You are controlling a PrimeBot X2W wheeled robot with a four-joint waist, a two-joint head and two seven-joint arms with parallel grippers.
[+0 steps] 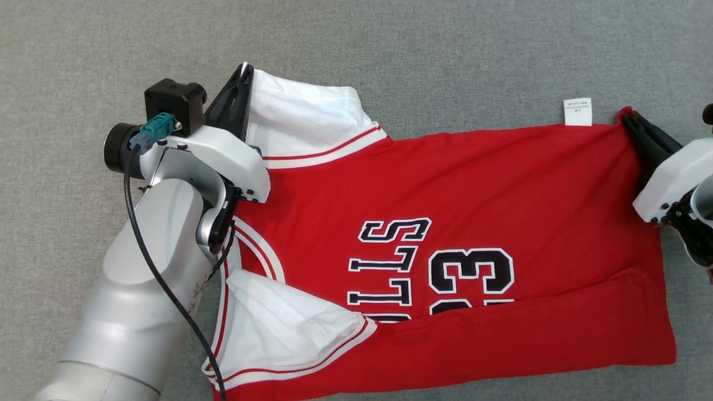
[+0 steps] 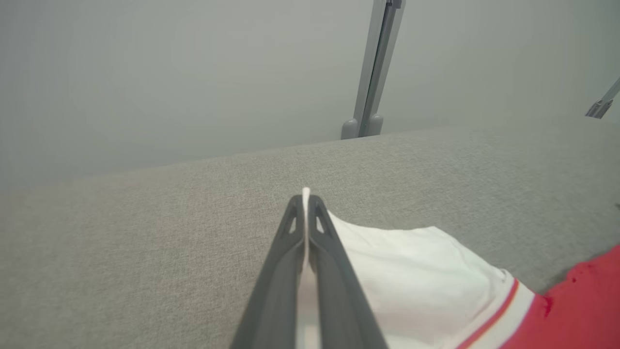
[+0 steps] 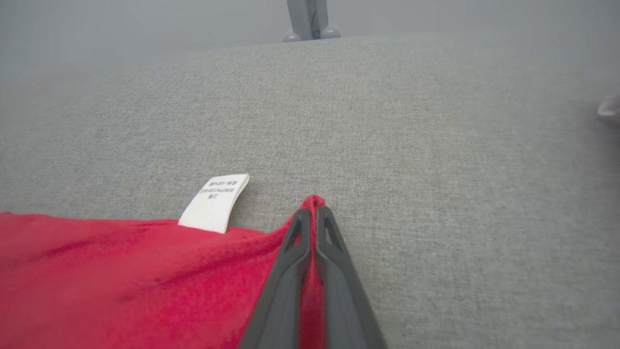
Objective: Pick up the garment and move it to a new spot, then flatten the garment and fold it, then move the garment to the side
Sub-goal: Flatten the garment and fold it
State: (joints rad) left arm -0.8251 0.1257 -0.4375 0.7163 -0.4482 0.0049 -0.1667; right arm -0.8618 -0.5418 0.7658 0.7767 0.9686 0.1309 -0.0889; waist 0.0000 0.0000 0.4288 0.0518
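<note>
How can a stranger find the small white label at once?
A red jersey lies on the grey fabric surface. Along its far edge, near the right gripper, a small white label sticks out onto the grey. Unlike the white sleeves, it is a tiny rectangle with printed text.

Your garment [image 1: 501,184] is soft, matt knit cloth; the table covering [image 1: 390,44] is coarse grey weave; left forearm [image 1: 139,289] smooth, silvery.

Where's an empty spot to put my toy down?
The grey fabric surface is bare along the far side, beyond the red-and-white jersey and its small white label. It's crowded at the jersey's far corners, pinched by the left tool and right tool.
</note>
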